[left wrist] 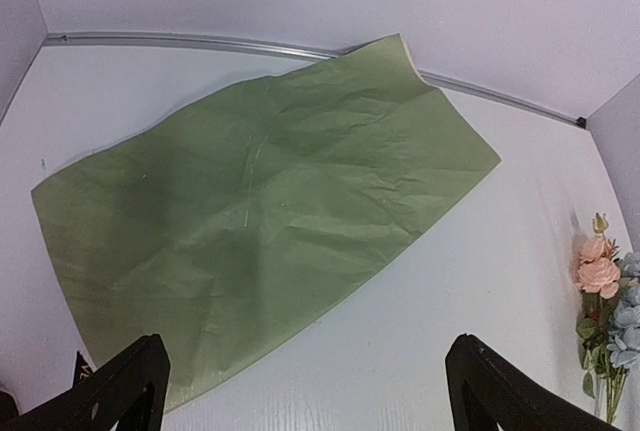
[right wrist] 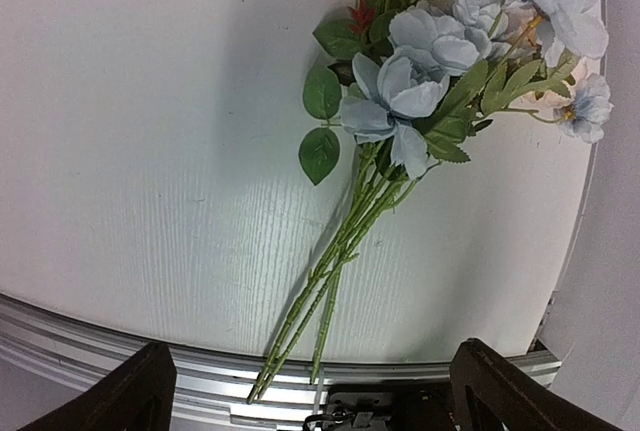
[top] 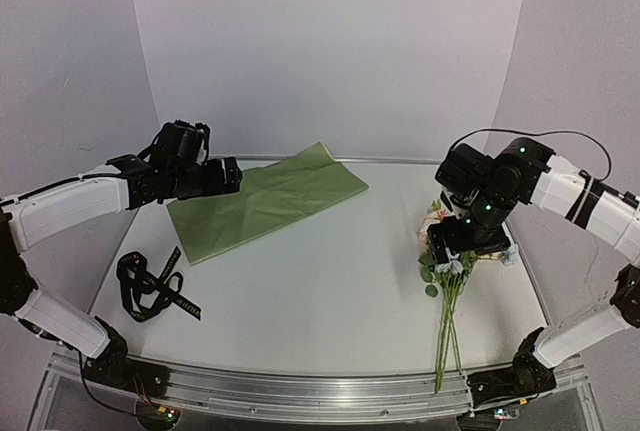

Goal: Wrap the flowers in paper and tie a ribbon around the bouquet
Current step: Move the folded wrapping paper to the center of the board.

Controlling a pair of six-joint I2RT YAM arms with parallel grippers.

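Note:
The paper [top: 270, 201] lies flat and creased at the back left of the table, sage-green face up, and fills the left wrist view [left wrist: 270, 191]. My left gripper [top: 232, 176] hovers open over its left end, fingers [left wrist: 120, 391] empty. The flowers [top: 445, 281] lie bare at the right, pale blue and peach blooms [right wrist: 440, 41] toward the back, stems [right wrist: 340, 261] reaching the front rail. Above the blooms my right gripper [top: 470, 241] stands open and empty [right wrist: 315, 391]. The ribbon [top: 150, 286] lies in a loose black tangle at the front left. No wrapped bouquet shows in any view.
An aluminium rail [top: 300, 391] runs along the table's near edge, and the stem ends overhang it. Another metal strip [left wrist: 200, 44] lines the far edge below the white backdrop walls. Both arm bases sit at the front corners.

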